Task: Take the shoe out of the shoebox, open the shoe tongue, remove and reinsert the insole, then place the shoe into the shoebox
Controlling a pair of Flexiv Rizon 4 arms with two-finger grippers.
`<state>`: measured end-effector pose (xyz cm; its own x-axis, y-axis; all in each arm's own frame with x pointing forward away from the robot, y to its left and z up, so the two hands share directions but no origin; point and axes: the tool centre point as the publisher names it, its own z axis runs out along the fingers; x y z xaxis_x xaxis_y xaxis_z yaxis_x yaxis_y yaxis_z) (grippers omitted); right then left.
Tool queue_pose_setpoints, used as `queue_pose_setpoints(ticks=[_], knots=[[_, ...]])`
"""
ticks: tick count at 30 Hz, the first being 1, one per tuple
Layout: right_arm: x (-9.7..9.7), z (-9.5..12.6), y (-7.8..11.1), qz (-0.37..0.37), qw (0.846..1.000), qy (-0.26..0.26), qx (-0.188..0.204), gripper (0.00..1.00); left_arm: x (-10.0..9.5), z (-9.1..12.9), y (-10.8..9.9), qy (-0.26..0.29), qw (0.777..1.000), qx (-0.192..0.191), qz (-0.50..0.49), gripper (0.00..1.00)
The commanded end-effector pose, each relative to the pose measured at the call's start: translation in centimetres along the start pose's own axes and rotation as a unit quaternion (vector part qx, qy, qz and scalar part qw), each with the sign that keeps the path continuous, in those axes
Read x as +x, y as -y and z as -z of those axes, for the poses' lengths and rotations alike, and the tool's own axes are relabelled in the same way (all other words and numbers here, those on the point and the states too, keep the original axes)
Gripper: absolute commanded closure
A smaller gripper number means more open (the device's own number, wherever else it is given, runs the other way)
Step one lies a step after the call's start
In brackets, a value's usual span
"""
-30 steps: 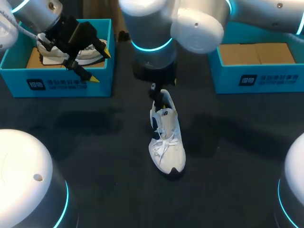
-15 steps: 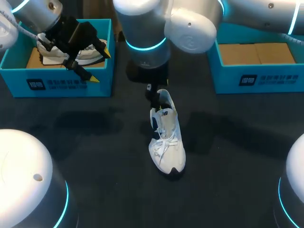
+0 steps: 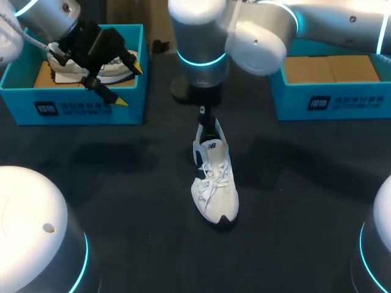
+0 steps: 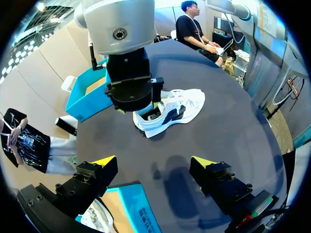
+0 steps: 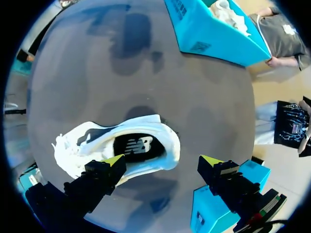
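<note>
Shoe [image 3: 214, 183] beneath spread right jaws

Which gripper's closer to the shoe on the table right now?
Right. The right gripper hangs open directly over the heel of the shoe. The left gripper is open over the left shoebox, well away from the shoe.

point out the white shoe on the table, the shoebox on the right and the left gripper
white shoe [image 3: 215, 183], head view, laced upper
shoebox on the right [image 3: 357, 101], head view, front wall
left gripper [image 4: 153, 160], left wrist view, midway between its yellow tips
</note>
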<state>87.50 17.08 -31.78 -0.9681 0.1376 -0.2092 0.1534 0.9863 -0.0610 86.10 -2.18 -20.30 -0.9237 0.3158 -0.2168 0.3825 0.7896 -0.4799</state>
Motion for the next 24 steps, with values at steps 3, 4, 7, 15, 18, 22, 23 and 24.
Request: queue_pose_setpoints(ticks=[3,4,7,15,18,22,23,24], knots=[[-1.0,-1.7,-0.9,0.022,1.0,0.0,-0.005,0.13,0.1,0.1,0.0,0.0,1.0,-0.001,0.0,0.0],[-1.1,-2.0,-1.1,0.025,1.0,0.0,-0.007,0.17,0.1,0.1,0.0,0.0,1.0,-0.001,0.0,0.0],[-1.6,-2.9,-1.3,0.033,0.999,-0.004,-0.004,0.35,0.1,0.1,0.0,0.0,1.0,-0.001,0.0,0.0],[-1.9,-4.2,-1.3,0.038,0.999,-0.01,0.0,0.52,0.1,0.1,0.0,0.0,1.0,-0.001,0.0,0.0],[-1.8,-4.7,-1.1,0.036,0.999,-0.013,0.001,0.52,0.1,0.1,0.0,0.0,1.0,-0.001,0.0,0.0],[-1.6,-5.3,-1.0,0.033,0.999,-0.018,0.003,0.51,0.1,0.1,0.0,0.0,1.0,-0.001,0.0,0.0],[-1.5,-5.4,-1.0,0.034,0.999,-0.02,0.002,0.52,0.1,0.1,0.0,0.0,1.0,-0.001,0.0,0.0],[-1.4,-5.6,-1.1,0.035,0.999,-0.023,0.003,0.52,0.1,0.1,0.0,0.0,1.0,-0.001,0.0,0.0]])
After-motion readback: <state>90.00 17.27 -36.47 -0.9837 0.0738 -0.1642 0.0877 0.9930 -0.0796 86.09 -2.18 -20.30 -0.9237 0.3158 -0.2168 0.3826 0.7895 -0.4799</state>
